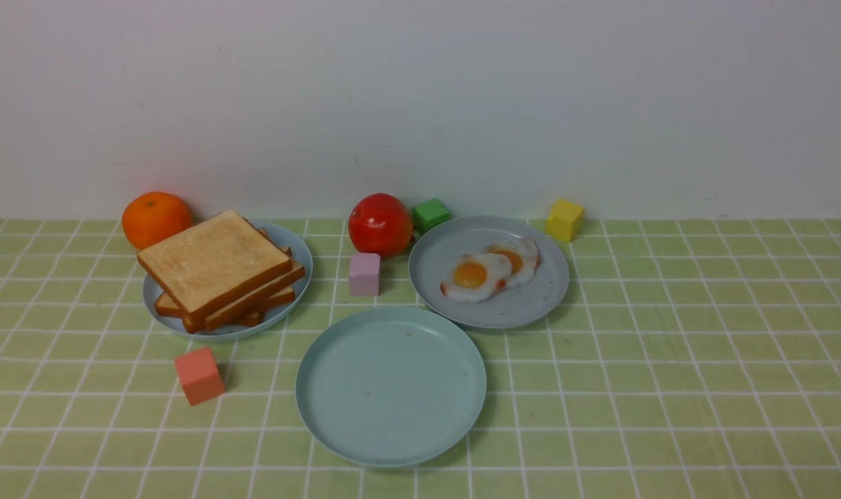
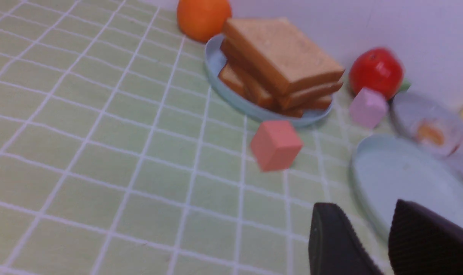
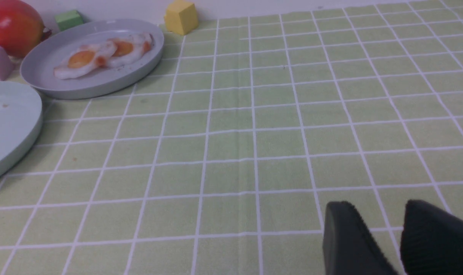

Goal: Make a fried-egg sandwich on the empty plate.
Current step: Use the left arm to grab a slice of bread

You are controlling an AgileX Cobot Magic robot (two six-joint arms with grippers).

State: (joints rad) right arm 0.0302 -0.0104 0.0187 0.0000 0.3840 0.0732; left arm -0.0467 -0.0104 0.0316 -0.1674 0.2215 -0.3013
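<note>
No assembled fried-egg sandwich shows. The empty teal-green plate (image 1: 391,416) sits front centre; it also shows in the left wrist view (image 2: 399,179) and the right wrist view (image 3: 6,122). A stack of toast slices (image 1: 215,267) (image 2: 281,57) lies on a grey-blue plate (image 1: 302,256) at the back left. Two fried eggs (image 1: 489,270) (image 3: 101,55) lie on another grey-blue plate (image 1: 531,305) at the back right. Neither arm shows in the front view. My left gripper (image 2: 365,214) hovers well away from the empty plate, jaws slightly parted and empty. My right gripper (image 3: 376,214) is over bare cloth right of the plates, slightly parted and empty.
An orange (image 1: 155,218) sits behind the toast plate and a red fruit (image 1: 380,223) between the back plates. Cubes stand around: salmon (image 1: 199,375), pink (image 1: 364,274), green (image 1: 431,213) and yellow (image 1: 564,219). A white wall closes the back.
</note>
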